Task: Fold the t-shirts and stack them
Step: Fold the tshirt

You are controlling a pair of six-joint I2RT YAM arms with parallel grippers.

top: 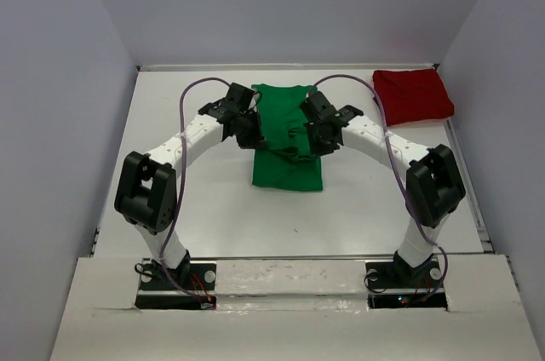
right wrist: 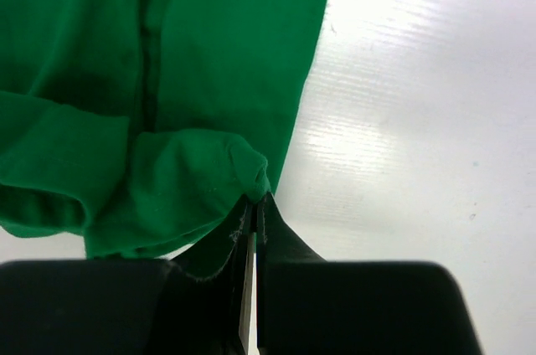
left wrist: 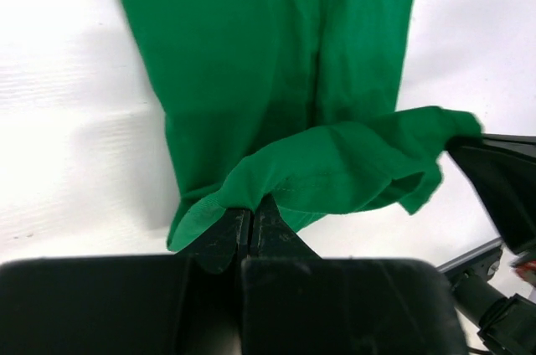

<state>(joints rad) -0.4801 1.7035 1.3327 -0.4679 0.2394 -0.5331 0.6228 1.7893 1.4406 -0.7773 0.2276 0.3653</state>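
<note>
Clamped shut on lifted edge of green t-shirt: left gripper, right gripper. Risk: thin pinch slipping or uneven carry, skewing fold

Work surface and enclosure, fixed fittings only.
White table, matte, faintly ribbed where seen close; one small dark speck just toward 6 o'clock of its centre. Thin pale rim along the table's 12 o'clock edge, with a similar strip down the 3 o'clock side. Plain grey walls stand at 9 o'clock, 12 o'clock and 3 o'clock. A white front board spans the 6 o'clock edge; glossy, wrinkled strip along its far side.
</note>
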